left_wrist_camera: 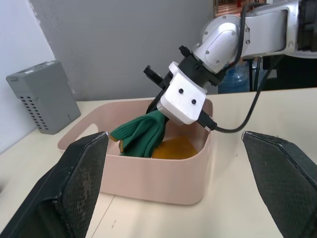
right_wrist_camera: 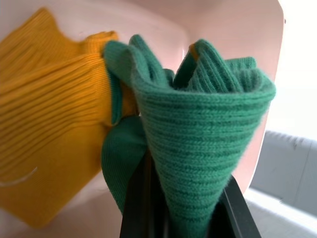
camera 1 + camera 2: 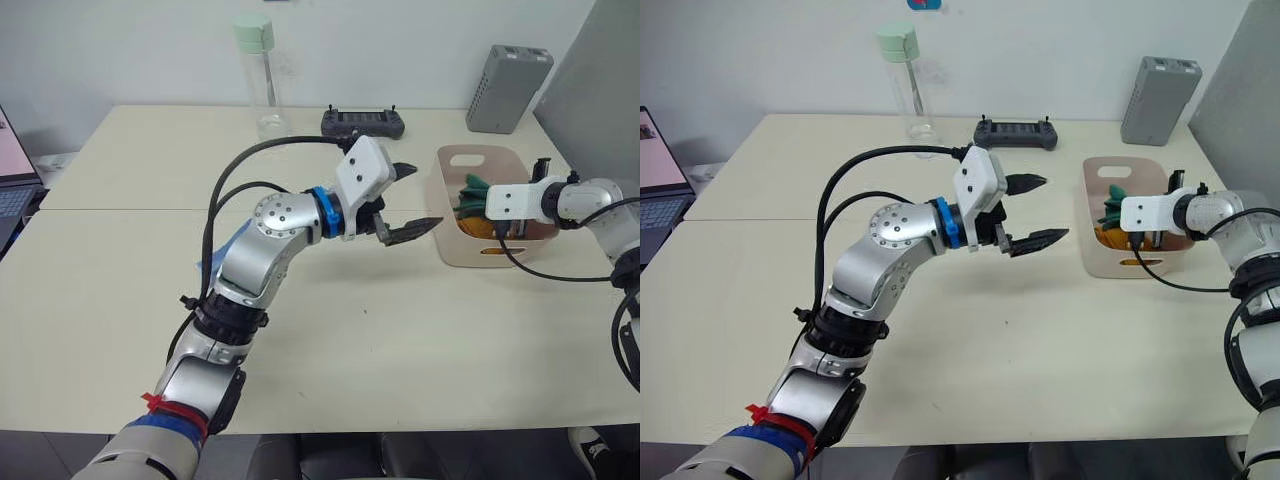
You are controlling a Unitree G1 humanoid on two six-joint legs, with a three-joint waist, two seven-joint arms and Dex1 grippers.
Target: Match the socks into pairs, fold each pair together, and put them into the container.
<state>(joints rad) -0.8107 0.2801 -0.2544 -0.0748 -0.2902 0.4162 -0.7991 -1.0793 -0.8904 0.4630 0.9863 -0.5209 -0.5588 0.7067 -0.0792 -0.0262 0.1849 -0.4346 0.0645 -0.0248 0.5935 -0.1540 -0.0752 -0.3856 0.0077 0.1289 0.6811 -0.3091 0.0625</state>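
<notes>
Pale tabletop (image 3: 400,340) fills the frame, with the pink container (image 3: 450,240) at right of centre. Your right tool (image 1: 161,106) reaches down into it, pinched on the folded green socks (image 1: 141,134), apparently to set that pair beside the yellow socks (image 1: 176,148) already on the bottom. Your left tool (image 3: 405,200) hangs wide apart and empty just left of the container, probably waiting. A blue sock (image 3: 225,250) peeks from behind the left arm; its mate is hidden.
</notes>
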